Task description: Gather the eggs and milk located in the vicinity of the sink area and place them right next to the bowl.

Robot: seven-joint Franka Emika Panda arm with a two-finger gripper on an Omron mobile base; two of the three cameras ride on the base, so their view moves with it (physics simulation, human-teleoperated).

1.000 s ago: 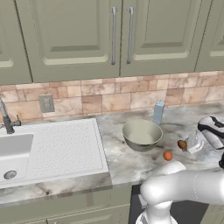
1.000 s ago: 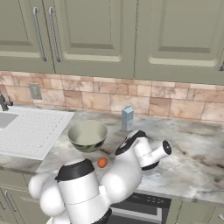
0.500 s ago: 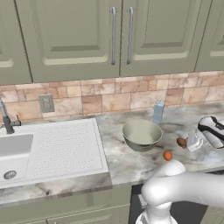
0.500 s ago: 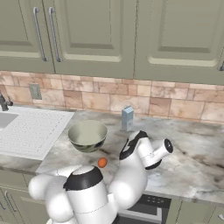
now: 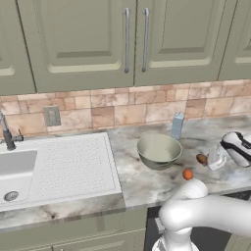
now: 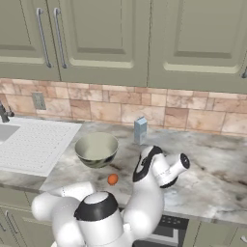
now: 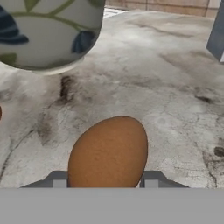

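The gripper point(image 7: 105, 183) looks clenched on one egg point(image 7: 108, 152) low in the hand view, right of the bowl point(image 5: 158, 150), though contact is half hidden, so a shallow pinch could let it roll toward the second egg point(image 5: 188, 174).

The arm point(image 6: 144, 202) is glossy white with rounded, bulbous links, dark bands at its joints and a black-capped shoulder.
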